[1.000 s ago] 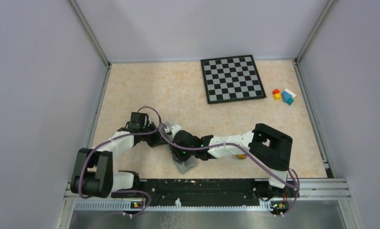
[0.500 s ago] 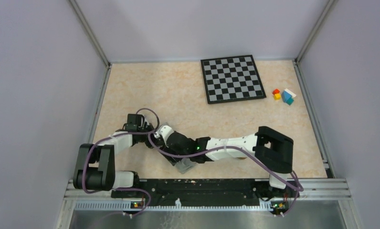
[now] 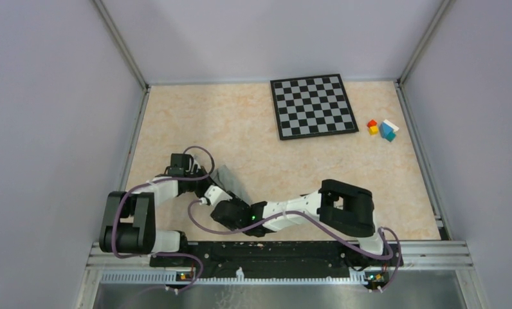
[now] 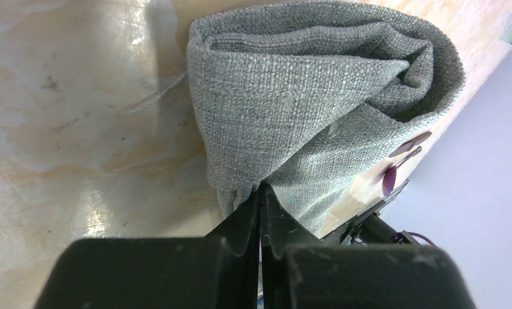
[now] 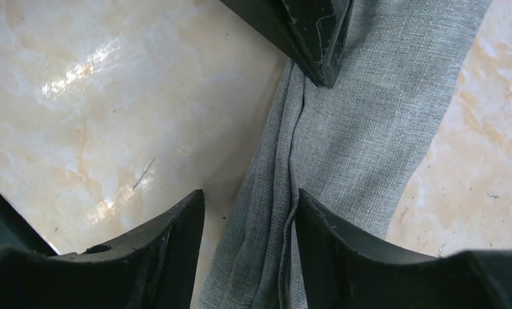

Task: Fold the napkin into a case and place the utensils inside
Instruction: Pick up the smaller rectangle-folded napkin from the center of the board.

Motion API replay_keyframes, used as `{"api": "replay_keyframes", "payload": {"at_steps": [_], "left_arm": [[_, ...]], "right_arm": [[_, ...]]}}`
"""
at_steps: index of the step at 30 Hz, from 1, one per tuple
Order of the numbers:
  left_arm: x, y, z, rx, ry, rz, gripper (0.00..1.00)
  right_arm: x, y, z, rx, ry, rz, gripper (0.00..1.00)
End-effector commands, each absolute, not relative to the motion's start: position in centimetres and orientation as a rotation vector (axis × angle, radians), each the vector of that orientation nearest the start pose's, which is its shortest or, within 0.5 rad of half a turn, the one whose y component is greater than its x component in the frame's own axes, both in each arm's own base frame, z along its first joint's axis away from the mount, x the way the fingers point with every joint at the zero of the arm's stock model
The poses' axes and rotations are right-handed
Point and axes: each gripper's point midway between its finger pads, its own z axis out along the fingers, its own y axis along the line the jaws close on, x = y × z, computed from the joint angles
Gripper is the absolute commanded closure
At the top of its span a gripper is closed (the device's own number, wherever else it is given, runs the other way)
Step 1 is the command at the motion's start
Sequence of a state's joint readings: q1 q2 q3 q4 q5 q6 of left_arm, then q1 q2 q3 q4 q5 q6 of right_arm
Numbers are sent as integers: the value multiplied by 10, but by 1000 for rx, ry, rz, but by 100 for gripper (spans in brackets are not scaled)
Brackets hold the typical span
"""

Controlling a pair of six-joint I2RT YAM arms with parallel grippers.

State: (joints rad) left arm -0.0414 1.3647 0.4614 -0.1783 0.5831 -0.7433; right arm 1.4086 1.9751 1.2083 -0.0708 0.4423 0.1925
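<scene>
The grey-green napkin (image 4: 318,84) lies folded into a loose narrow bundle on the table; in the top view (image 3: 233,182) it shows as a grey strip at the near left. My left gripper (image 4: 261,190) is shut on its near edge and also shows in the top view (image 3: 206,181). My right gripper (image 5: 250,203) is open, its fingers (image 5: 160,248) either side of the napkin's (image 5: 369,109) folded seam just below the left fingertips (image 5: 318,38). It also shows in the top view (image 3: 215,190). Slim dark purple utensils (image 4: 408,149) lie beyond the napkin. The spoon's dark purple bowl is visible.
A black-and-white chessboard (image 3: 313,106) lies at the back right. Small coloured blocks (image 3: 382,129) sit to its right. Metal rails and grey walls bound the table. The right arm (image 3: 305,209) stretches along the near edge.
The right arm has swung left and nearer the front edge, its gripper now open over the napkin's seam. The napkin now shows farther back, beside the left gripper, which shifted slightly left.
</scene>
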Motion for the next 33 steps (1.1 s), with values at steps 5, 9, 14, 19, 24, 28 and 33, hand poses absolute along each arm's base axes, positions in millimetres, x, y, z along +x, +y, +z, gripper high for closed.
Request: {"api": "replay_keyframes", "payload": {"at_steps": [5, 9, 14, 19, 24, 28, 33], "left_arm": [[231, -106, 4, -705, 2649, -805, 99], [239, -102, 15, -654, 2628, -771, 90], [262, -97, 60, -546, 2542, -733, 66], [285, -73, 143, -476, 2360, -567, 48], [287, -49, 212, -485, 2169, -440, 43], [274, -45, 223, -500, 2119, -424, 42], [263, -52, 209, -477, 2157, -466, 42]], "right_arm": [[165, 414, 3, -982, 2029, -9, 72], [167, 419, 5, -968, 2019, 9, 91], [165, 435, 20, -948, 2005, 105, 100], [156, 464, 62, -872, 2065, 514, 100], [146, 485, 111, -785, 2104, 993, 100], [147, 492, 137, -619, 2105, 1422, 100], [161, 478, 145, -394, 2073, 1732, 100]]}}
